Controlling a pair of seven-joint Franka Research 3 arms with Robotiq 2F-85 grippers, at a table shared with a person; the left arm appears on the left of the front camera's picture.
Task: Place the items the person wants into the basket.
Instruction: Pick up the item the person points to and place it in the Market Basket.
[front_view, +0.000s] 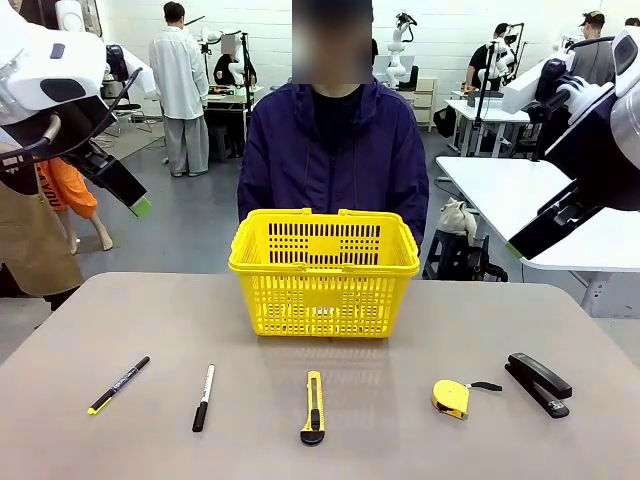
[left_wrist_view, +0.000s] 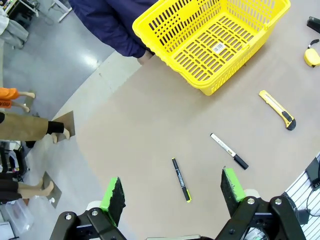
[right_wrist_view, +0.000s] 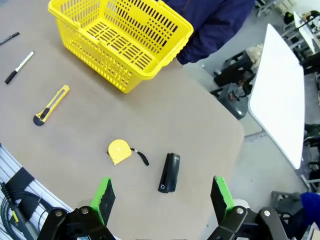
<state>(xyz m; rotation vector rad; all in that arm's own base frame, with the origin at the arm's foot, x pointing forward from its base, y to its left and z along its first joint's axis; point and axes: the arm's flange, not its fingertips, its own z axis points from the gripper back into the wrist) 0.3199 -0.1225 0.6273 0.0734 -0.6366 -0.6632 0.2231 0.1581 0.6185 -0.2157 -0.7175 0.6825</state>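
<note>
Left gripper (left_wrist_view: 172, 189) and right gripper (right_wrist_view: 161, 196) hover, fingers apart. The black stapler (right_wrist_view: 170, 172), near right, likely rigid and fairly heavy, suits a grasp across its narrow midbody.

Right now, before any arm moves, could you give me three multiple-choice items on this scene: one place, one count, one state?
1. What lies farthest to the robot's right on the table? A. pen B. stapler C. cutter
2. How many things lie in front of the basket? A. three B. five C. seven
3. How are the left gripper and right gripper? A. both open B. both shut C. one holds the marker
Answers: 1 B, the stapler lies beyond the tape measure. 2 B, pen, marker, cutter, tape measure, stapler make one row. 3 A, each wrist view shows green pads wide apart, gripping nothing.
</note>
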